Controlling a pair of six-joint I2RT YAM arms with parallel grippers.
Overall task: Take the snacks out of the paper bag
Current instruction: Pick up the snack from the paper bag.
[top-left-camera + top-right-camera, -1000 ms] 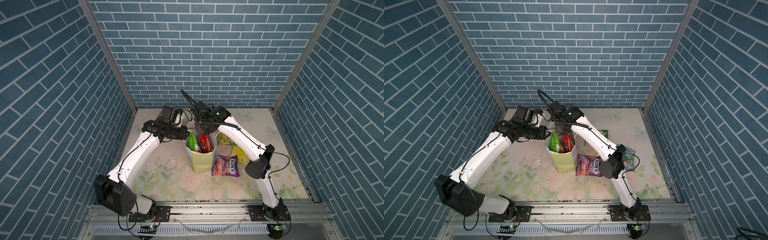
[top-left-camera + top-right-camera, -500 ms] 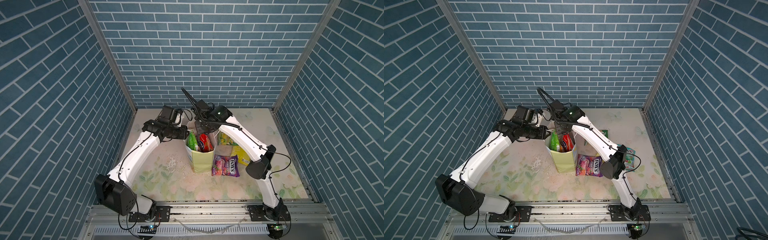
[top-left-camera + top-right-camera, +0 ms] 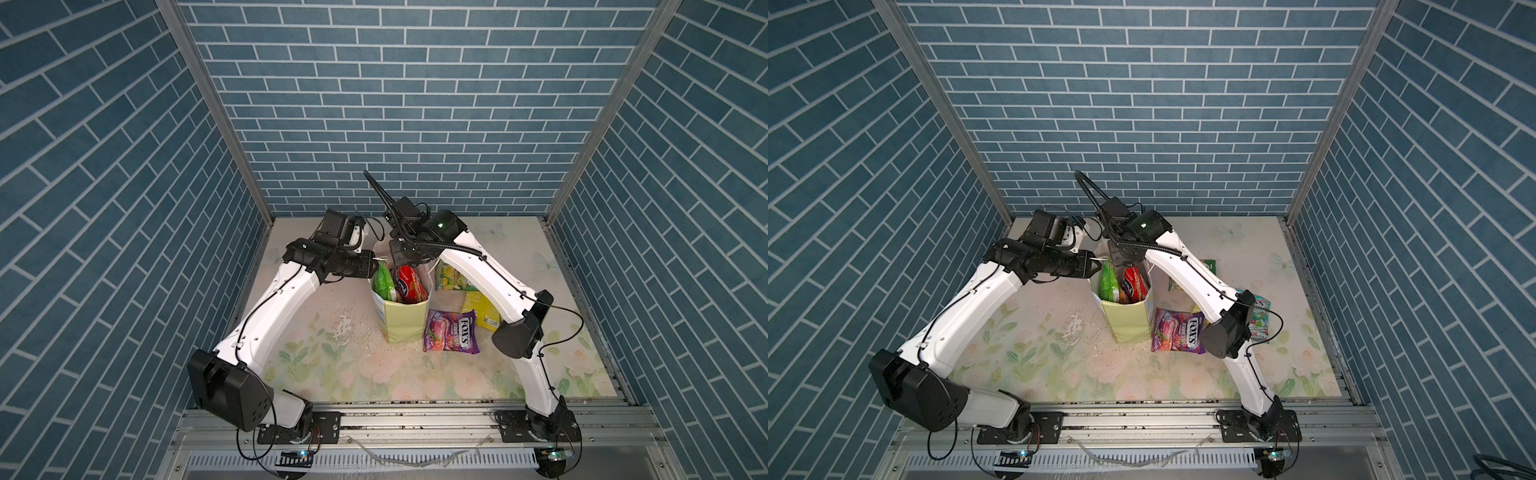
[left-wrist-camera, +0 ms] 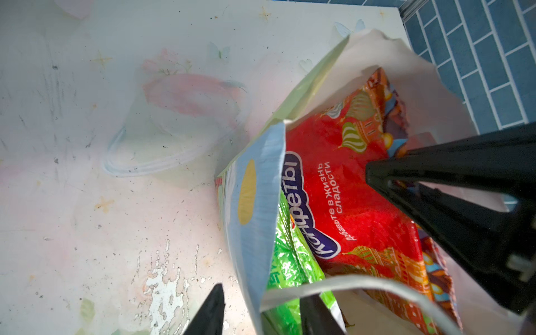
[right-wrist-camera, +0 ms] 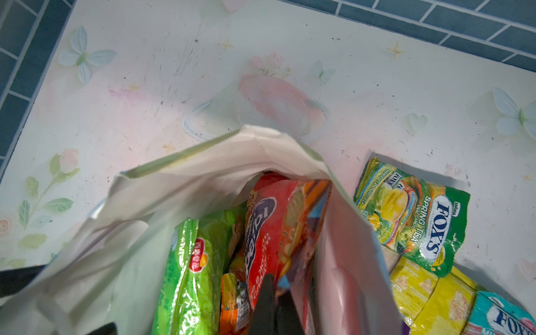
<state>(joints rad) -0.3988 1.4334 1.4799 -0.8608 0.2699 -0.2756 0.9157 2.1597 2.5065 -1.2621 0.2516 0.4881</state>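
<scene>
The paper bag (image 3: 405,324) (image 3: 1127,322) stands upright mid-table with a green Lay's packet (image 3: 384,284) (image 5: 191,269), a red packet (image 3: 409,284) (image 4: 348,188) and an orange packet (image 5: 235,301) inside. My left gripper (image 4: 264,290) (image 3: 376,266) is open astride the bag's left wall and white cord handle (image 4: 348,282). My right gripper (image 5: 275,284) (image 4: 372,174) reaches into the bag and is shut on the red packet's top edge. On the table lie a purple Fox's packet (image 3: 451,332), a green Fox's packet (image 5: 412,214), a yellow packet (image 5: 429,298) and a teal-white packet (image 3: 1260,318).
The loose packets lie to the right of the bag, partly under my right arm (image 3: 490,282). Blue brick walls (image 3: 395,104) close in the floral table (image 3: 324,357) on three sides. A metal rail (image 3: 395,419) runs along the front edge.
The left gripper's jaws have come somewhat apart at the bag's rim. The right arm has risen a little, drawing the red packet up slightly; the left arm and the loose packets stay where they were.
</scene>
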